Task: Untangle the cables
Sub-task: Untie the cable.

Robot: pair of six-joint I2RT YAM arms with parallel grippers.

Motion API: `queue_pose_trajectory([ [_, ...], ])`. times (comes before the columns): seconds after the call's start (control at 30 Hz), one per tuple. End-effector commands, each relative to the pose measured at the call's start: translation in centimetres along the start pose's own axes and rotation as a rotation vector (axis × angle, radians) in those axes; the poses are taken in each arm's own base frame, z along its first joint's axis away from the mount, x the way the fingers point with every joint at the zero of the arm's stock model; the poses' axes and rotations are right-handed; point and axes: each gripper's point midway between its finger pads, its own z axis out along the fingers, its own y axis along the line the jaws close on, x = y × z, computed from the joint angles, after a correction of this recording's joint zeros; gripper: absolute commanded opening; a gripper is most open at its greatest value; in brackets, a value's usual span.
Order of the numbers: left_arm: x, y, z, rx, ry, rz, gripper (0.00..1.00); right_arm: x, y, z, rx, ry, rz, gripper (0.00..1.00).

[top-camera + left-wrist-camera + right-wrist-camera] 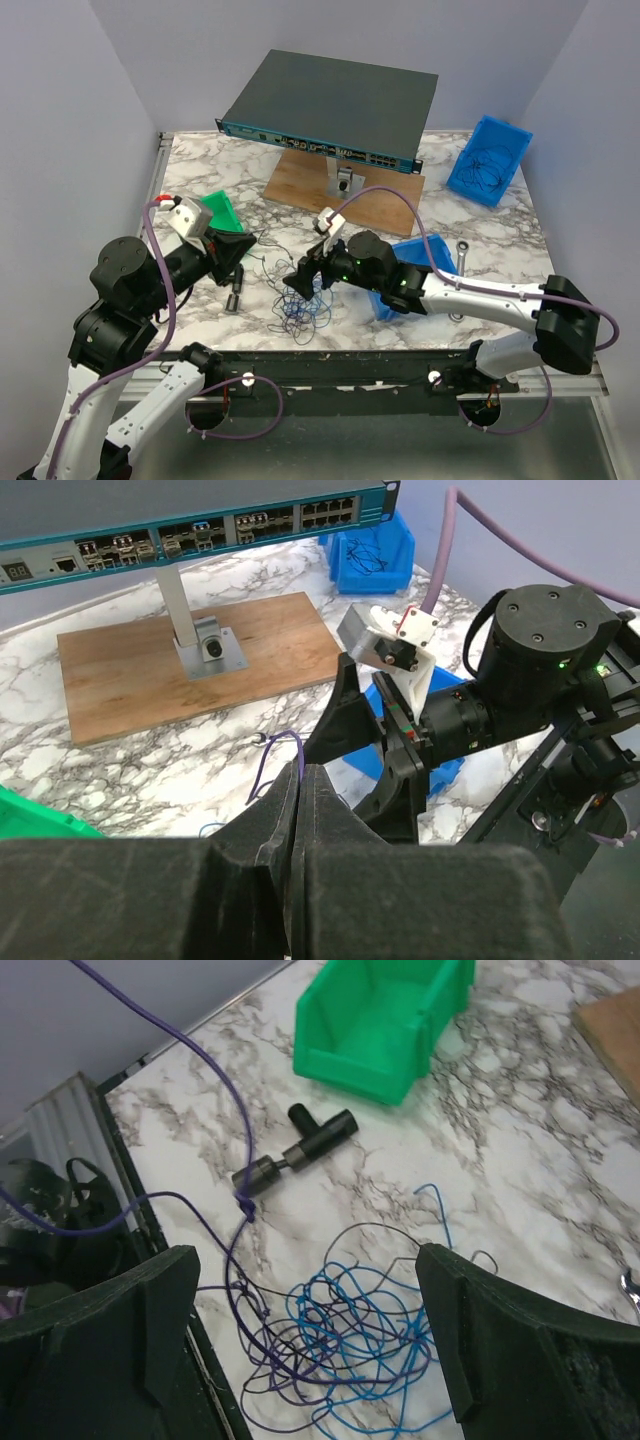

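in the right wrist view the cables (340, 1350) run off the bottom edge and slip behind one finger (100, 1350) of the right gripper (305, 1260), so i can't see the whole tangle. the purple strand (262, 770) vanishes into the seam of the left gripper (300, 780), which hides the pinch point. from above, the right arm (470, 292) covers most of the near blue bin (410, 248).

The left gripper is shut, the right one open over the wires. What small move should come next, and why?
Probably lower the right gripper onto the blue loops and close. Its jaws stand open above them; the left gripper is shut on a purple wire rising from them, so pinning the rest may free it.
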Motion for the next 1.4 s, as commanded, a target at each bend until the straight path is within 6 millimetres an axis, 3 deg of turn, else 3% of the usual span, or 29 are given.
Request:
queue_pose_trajectory([
  [0.0, 0.7, -0.3, 0.5, 0.034, 0.033, 0.011, 0.0, -2.8, 4.5, 0.7, -0.216, -0.054, -0.082, 1.0],
  [0.17, 1.0, -0.1, 1.1, 0.033, 0.055, 0.0, 0.0, -3.9, 5.8, 1.6, -0.264, -0.071, -0.102, 0.99],
  [0.4, 0.9, 0.5, 1.5, 0.001, 0.054, -0.016, 0.0, -3.2, 7.9, 1.5, -0.339, -0.075, -0.107, 0.91],
  [0.6, 0.4, 0.5, 1.7, -0.005, 0.042, -0.043, 0.0, -2.6, 8.3, 1.5, -0.334, -0.071, -0.097, 0.82],
  [0.73, 0.3, 1.1, 1.5, -0.047, 0.04, -0.046, 0.0, -2.6, 7.0, 1.1, -0.258, -0.066, -0.117, 0.82],
  [0.93, -0.6, 1.0, 0.3, -0.068, 0.016, -0.037, 0.0, -3.4, 3.2, -0.8, -0.057, -0.094, -0.123, 0.84],
  [1.07, -0.6, 1.0, 0.2, -0.065, 0.015, -0.037, 0.0, -2.5, 1.7, -2.3, 0.009, -0.067, -0.137, 0.85],
  [1.23, -0.1, 1.0, 0.7, -0.059, 0.033, -0.043, 0.0, -1.4, 2.6, -4.3, -0.065, -0.032, -0.143, 0.98],
  [1.37, -0.2, 0.6, 1.0, -0.032, 0.03, -0.055, 0.0, -1.2, 4.3, -4.5, -0.156, -0.003, -0.136, 1.0],
])
